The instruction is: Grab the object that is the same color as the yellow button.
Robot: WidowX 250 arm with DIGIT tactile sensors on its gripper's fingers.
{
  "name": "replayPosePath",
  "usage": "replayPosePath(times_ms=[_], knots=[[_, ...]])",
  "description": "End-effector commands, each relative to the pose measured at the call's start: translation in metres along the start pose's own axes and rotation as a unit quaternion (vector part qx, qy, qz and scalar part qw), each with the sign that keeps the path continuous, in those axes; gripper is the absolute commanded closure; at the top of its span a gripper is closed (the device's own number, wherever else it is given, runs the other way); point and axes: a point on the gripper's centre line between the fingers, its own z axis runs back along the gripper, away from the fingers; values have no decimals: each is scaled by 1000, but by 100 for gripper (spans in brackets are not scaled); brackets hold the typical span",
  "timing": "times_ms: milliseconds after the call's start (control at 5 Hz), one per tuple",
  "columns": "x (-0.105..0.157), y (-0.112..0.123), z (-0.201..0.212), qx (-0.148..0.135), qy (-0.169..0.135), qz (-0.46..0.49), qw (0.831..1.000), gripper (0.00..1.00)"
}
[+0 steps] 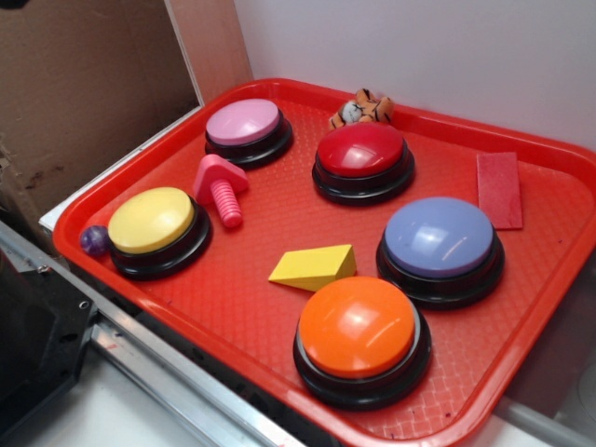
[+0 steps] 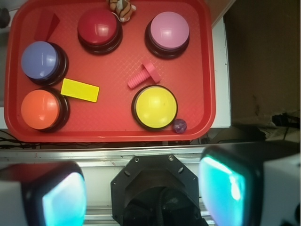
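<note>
Contents of the red tray (image 1: pixel 521 368): five domed buttons, a pink toy bolt (image 1: pixel 222 190), a small purple ball (image 1: pixel 94 240), a striped plush toy (image 1: pixel 362 109), a flat red piece (image 1: pixel 500 189).

Item sought: yellow wedge (image 2: pixel 80 90), lying free on the tray floor, just beside the orange button (image 2: pixel 41 108) and the blue button (image 2: pixel 41 60), well apart from the yellow button (image 2: pixel 155 106) that sets its colour.

Gripper (image 2: pixel 141 193): we find it high above the near tray edge, fingers (image 2: pixel 225 181) spread wide, holding nothing; seemingly not visible in the exterior view.

Step, as we judge it: approach not begun. Next we must travel over the wedge, turn the fingers across its narrow width, then descend clear of both neighbouring buttons.
</note>
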Motion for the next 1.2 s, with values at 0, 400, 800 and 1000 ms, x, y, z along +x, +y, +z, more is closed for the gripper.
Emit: replayPosePath(times_ms=[0, 400, 800, 1000], knots=[[0, 0, 0, 0, 0, 0, 1000, 0], [24, -36, -33, -13, -49, -177, 983, 0], [50, -76, -96, -36, -135, -389, 911, 0], [58, -88, -124, -51, -155, -439, 884, 0]])
